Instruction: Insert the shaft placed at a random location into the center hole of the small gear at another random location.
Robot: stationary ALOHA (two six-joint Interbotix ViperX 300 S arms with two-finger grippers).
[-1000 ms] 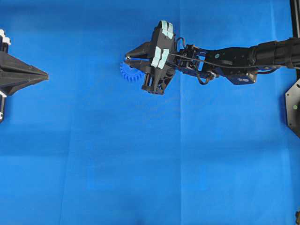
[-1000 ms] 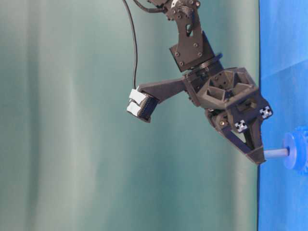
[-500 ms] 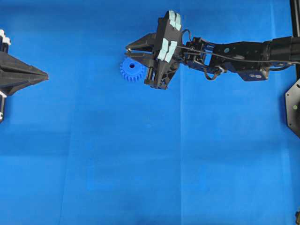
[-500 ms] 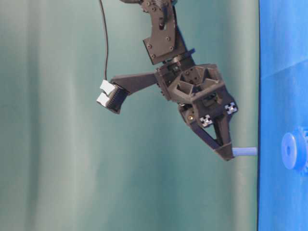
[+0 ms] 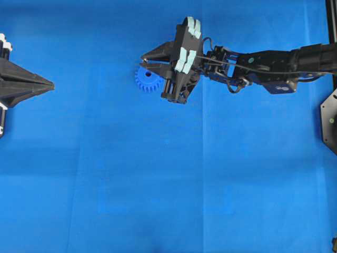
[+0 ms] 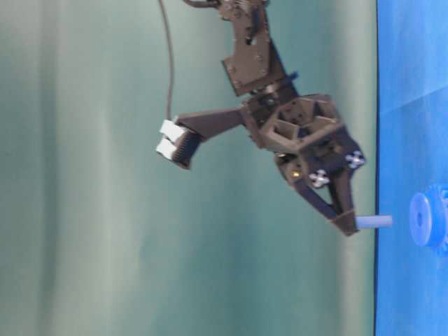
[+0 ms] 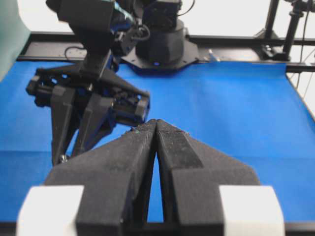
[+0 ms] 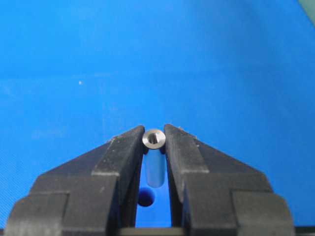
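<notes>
Right hand (image 6: 348, 225) grasps the shaft (image 6: 374, 221) at its tips, pin sticking out toward the tabletop (image 5: 158, 174), tip clear of the small gear (image 6: 427, 220) and not in it. Gear lies flat on the blue mat, partly under the hand in the overhead view. Center hole (image 8: 145, 196) is visible below the shaft from the right wrist camera. Left hand (image 7: 156, 129) clenched, empty, well apart at the mat's edge.

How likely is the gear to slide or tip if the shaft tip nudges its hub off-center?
The small gear lies flat and loose on the smooth mat, nothing pinning it, so it would probably slide. It looks wide and low, so tipping seems unlikely. The shaft, clamped in the right hand, looks rigid and should push, not bend.
</notes>
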